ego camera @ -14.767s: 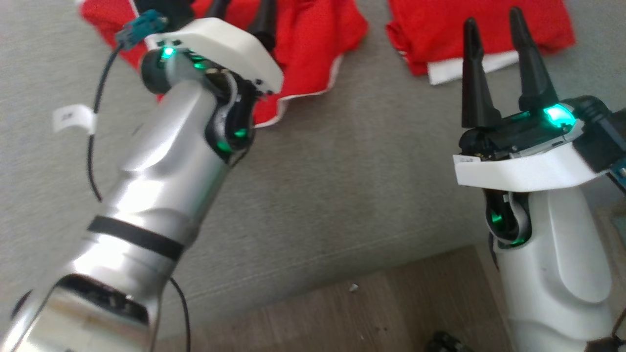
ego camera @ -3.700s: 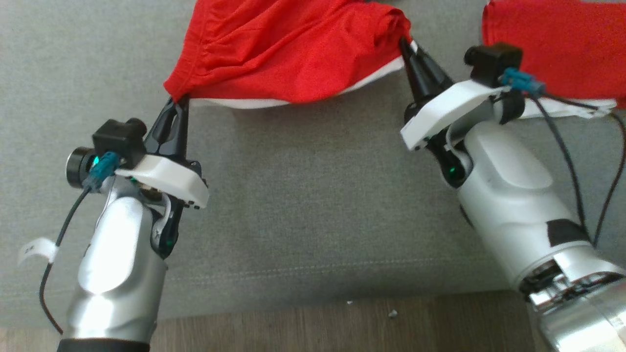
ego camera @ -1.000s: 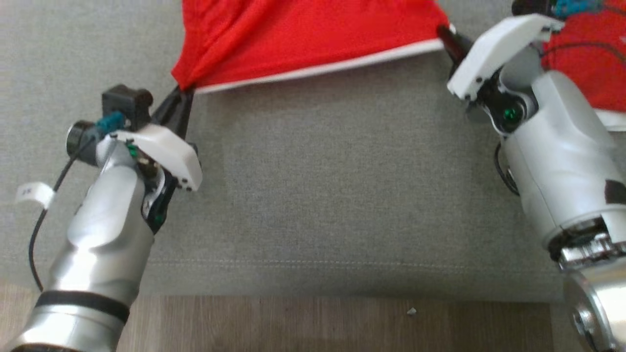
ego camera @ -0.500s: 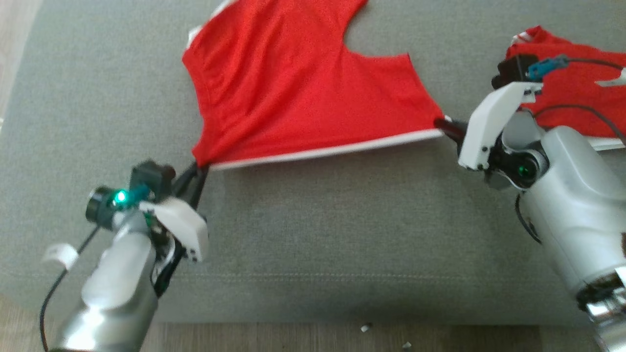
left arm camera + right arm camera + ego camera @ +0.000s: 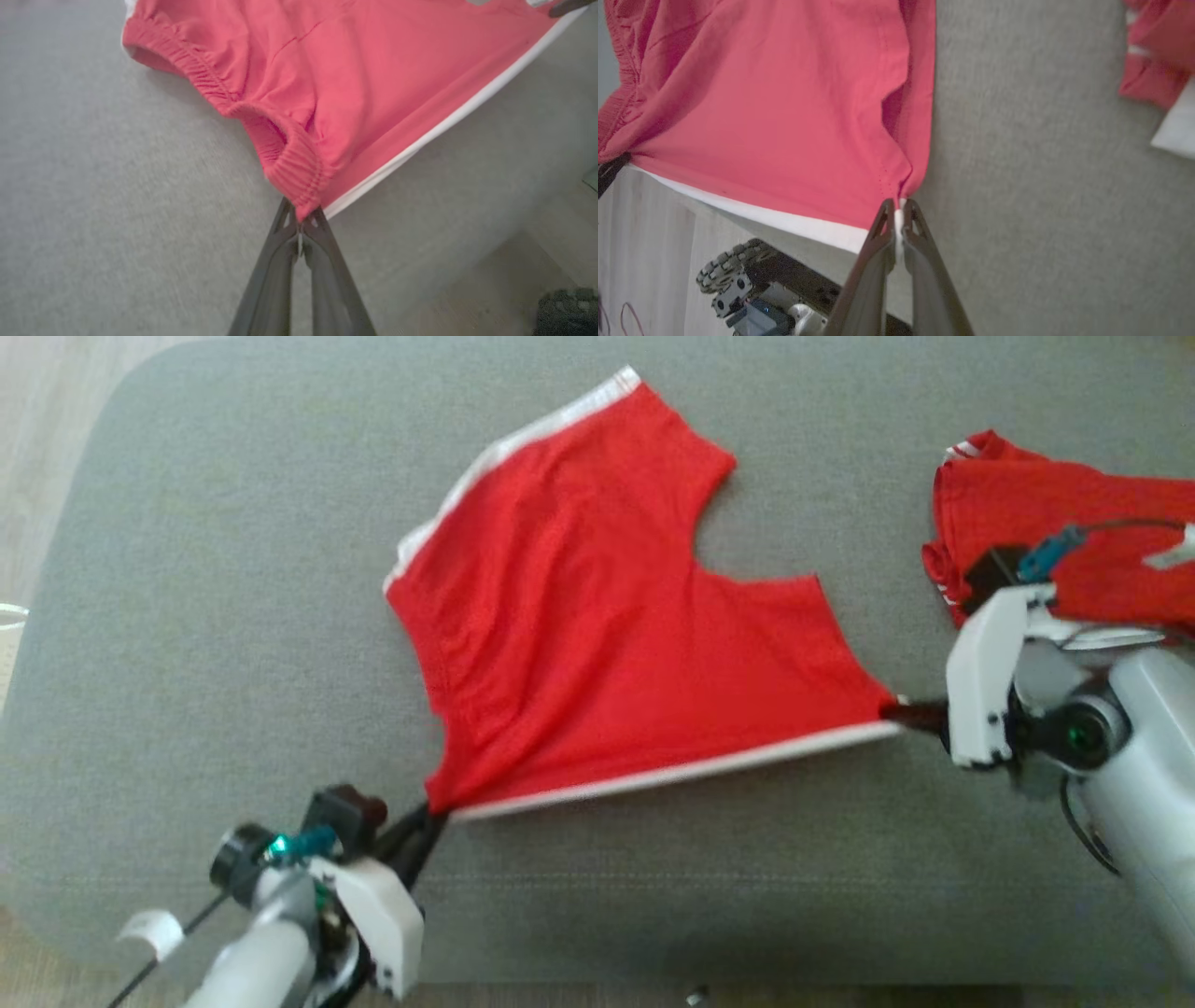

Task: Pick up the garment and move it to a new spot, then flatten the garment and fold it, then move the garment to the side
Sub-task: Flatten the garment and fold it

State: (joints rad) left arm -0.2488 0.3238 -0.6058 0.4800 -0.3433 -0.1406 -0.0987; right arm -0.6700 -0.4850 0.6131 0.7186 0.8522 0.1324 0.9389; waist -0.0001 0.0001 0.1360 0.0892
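Shorts [image 5: 597, 644], red with a white stripe [image 5: 672, 773] along one edge, lie spread in the middle of the head view on the grey cushion [image 5: 233, 616], and I hold them at two corners. My left pincer [image 5: 431, 814] is in the lower left of that frame. Its two dark fingers are pressed together on the corner where the elastic waistband [image 5: 289, 163] ends. In the left wrist view the gathered red cloth sits between the tips, in the middle of the picture. My right pincer [image 5: 901, 711] is at the right side of the head view and points toward the left of the frame. It pinches the other corner of the same edge, where the white stripe finishes. In the right wrist view its fingers are closed on this corner, with a thin bit of white cloth between them. The striped edge runs almost straight from one pincer to the other and rises to the right. The rest of the shorts reaches toward the upper middle of the frame, with some soft folds near the left corner. A second red garment [image 5: 1064, 523] lies in the upper right of the head view, apart from the shorts and partly behind my right wrist. Pale wooden floor [image 5: 37, 429] shows in the upper left corner.
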